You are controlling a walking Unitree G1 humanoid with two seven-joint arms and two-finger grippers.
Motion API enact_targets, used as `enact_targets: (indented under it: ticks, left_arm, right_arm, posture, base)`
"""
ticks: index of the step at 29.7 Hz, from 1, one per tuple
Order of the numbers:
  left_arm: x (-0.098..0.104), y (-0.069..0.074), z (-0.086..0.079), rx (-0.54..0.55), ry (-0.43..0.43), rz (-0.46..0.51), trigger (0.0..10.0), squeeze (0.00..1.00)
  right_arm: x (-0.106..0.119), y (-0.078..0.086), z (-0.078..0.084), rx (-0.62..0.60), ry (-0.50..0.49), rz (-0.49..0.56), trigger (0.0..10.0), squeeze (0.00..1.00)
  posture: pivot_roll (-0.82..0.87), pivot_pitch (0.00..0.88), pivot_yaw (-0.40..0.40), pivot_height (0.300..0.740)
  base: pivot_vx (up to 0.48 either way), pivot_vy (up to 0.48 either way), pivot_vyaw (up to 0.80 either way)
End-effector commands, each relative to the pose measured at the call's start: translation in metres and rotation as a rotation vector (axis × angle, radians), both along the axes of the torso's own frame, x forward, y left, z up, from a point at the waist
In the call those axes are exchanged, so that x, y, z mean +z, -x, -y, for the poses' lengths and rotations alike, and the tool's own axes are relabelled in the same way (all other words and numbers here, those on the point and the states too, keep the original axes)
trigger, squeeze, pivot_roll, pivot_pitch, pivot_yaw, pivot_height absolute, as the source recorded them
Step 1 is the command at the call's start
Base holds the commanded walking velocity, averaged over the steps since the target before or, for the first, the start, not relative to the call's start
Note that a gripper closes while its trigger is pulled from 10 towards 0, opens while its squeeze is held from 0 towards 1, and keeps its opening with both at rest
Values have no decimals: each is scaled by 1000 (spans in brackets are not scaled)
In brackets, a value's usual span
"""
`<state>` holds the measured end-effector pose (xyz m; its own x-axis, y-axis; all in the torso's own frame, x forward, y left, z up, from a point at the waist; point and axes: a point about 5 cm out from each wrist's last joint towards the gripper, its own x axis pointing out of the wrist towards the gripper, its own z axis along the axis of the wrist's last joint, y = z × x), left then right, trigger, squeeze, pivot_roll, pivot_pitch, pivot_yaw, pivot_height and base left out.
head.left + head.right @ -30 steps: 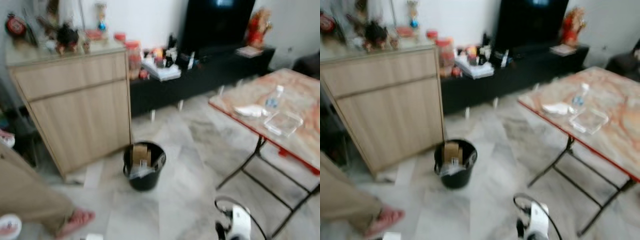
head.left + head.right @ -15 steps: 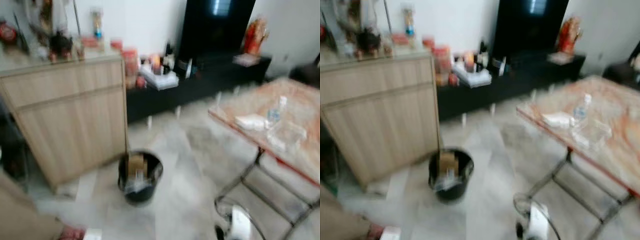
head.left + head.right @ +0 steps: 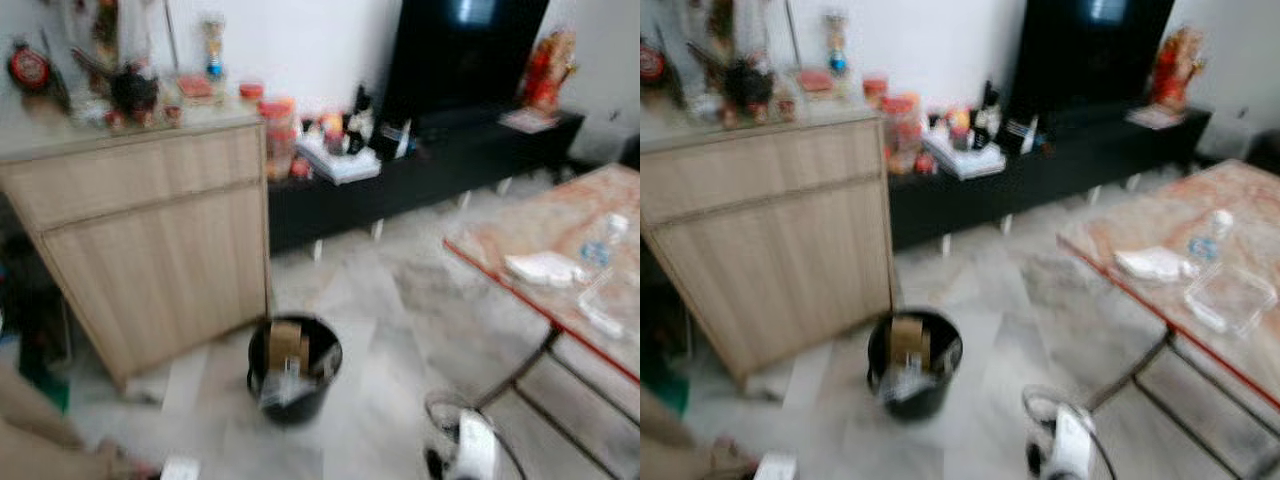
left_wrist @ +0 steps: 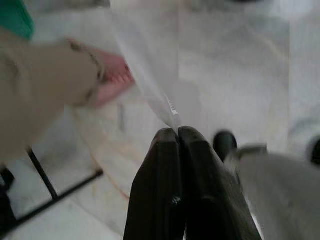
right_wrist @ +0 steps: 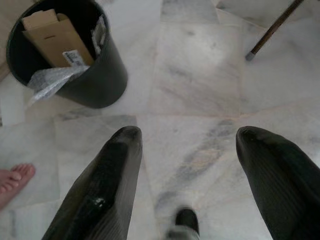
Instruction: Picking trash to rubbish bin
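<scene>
A black rubbish bin (image 3: 294, 368) stands on the floor in front of the wooden cabinet, holding a cardboard box (image 5: 52, 35) and bubble wrap (image 5: 52, 80). In the left wrist view my left gripper (image 4: 177, 131) is shut on the edge of a thin clear plastic wrapper (image 4: 150, 85) with a small label, hanging over the floor. My right gripper (image 5: 187, 137) is open and holds nothing, high over the tiles just beside the bin; its arm (image 3: 465, 450) is at the bottom of the eye views. On the table lie a white tissue (image 3: 540, 267), a plastic bottle (image 3: 1207, 238) and a clear container (image 3: 1230, 298).
A light wooden cabinet (image 3: 150, 240) stands left of the bin, with a black TV bench (image 3: 420, 170) behind. A folding table (image 3: 1160, 230) with a red edge is on the right. A person's bare foot (image 4: 112, 82) and beige trouser leg (image 4: 40, 85) are close to my left gripper.
The camera has swung, so the whole scene has slid to the right and stays blurred. The person's leg and foot have drawn back to the lower left corner.
</scene>
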<state>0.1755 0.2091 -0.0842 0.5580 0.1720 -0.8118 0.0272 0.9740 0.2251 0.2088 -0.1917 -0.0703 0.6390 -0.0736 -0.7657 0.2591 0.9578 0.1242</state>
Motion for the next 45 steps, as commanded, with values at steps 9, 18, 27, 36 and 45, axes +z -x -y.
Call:
enact_targets:
  ticks: [9,18,27,36,45]
  left_arm:
    - [-1,-1,9,-8,24,0,10000,0]
    - [-1,-1,11,-8,27,0,10000,0]
    - [-1,-2,10,-7,28,3,10000,0]
    - [-1,-1,11,-6,29,1,10000,0]
    - [-2,-1,11,-2,32,0,10000,0]
  right_arm:
    - [-1,6,12,-11,34,-14,10000,0]
    - [-2,6,12,-35,20,-12,10000,0]
    - [-1,6,12,-7,26,-14,10000,0]
    - [-4,12,14,-16,20,-33,10000,0]
    - [-5,14,15,-24,21,-44,10000,0]
  posture:
    - [50,0,-48,740]
    - [45,14,-45,740]
    - [47,22,-44,740]
    - [48,24,-45,740]
    - [51,22,-49,740]
  base:
    - [358,0,127]
    - [351,0,385]
    - [349,0,235]
    - [345,0,153]
    - [342,0,0]
